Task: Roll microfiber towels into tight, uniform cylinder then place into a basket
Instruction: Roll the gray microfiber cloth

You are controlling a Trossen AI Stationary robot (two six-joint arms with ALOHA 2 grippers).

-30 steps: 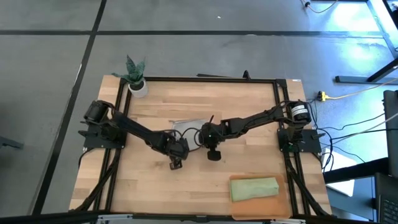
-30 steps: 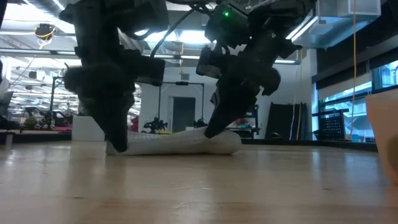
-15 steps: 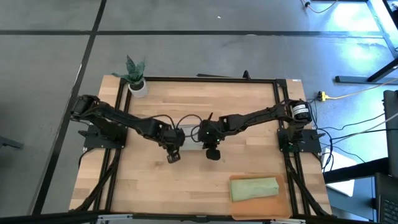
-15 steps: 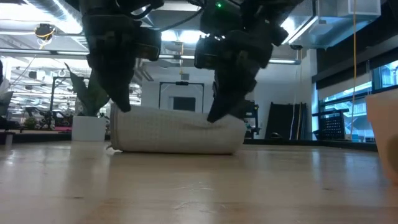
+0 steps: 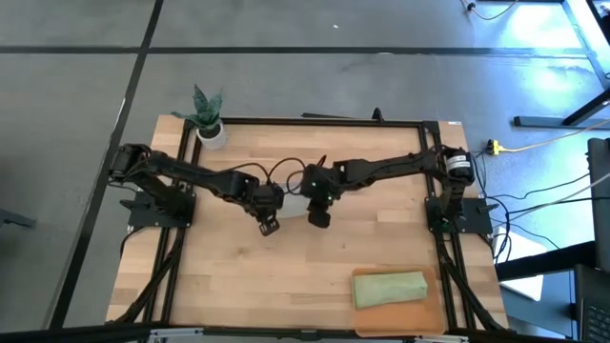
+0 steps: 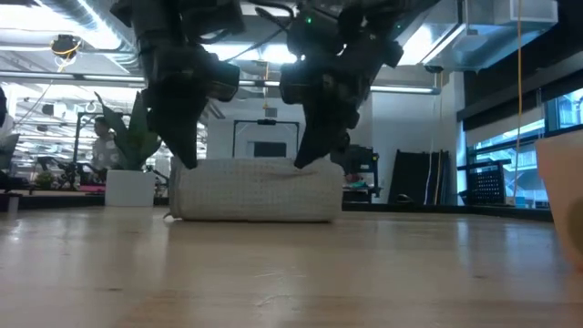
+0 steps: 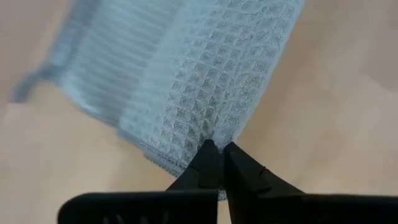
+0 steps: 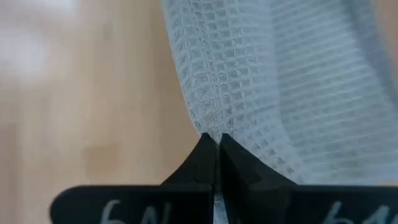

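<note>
Two dark arms reach in from opposite sides of the pale wooden table point(image 5: 238, 276) and meet over its middle, where the light grey towel point(image 6: 257, 189) hangs folded from the two raised grippers, its lower edge near the table.

Farthest left, at the table's back corner, a small white plant pot point(image 5: 212, 133) with green leaves stands well apart from the work. In the low view it shows behind the left end of the grey towel.

Next comes the left gripper point(image 5: 266, 226), at the left end of the grey towel. Its fingers point(image 7: 208, 163) are pressed together with no gap, their tips set against the top edge of the towel; the left wrist view shows the waffle weave of the cloth right at the tips. The cloth is pinched between them.

Just beside it, the right gripper point(image 5: 318, 217) stands at the towel's right end. Its fingers point(image 8: 210, 160) are likewise closed tight, tips pinching the cloth's upper edge in the right wrist view. In the low view both grippers hold the towel up from above, one at each end.

Farther right, near the table's front edge, the shallow orange-brown basket point(image 5: 434, 291) holds the sage green towel point(image 5: 389, 289), already rolled and lying inside it, well apart from both grippers.
</note>
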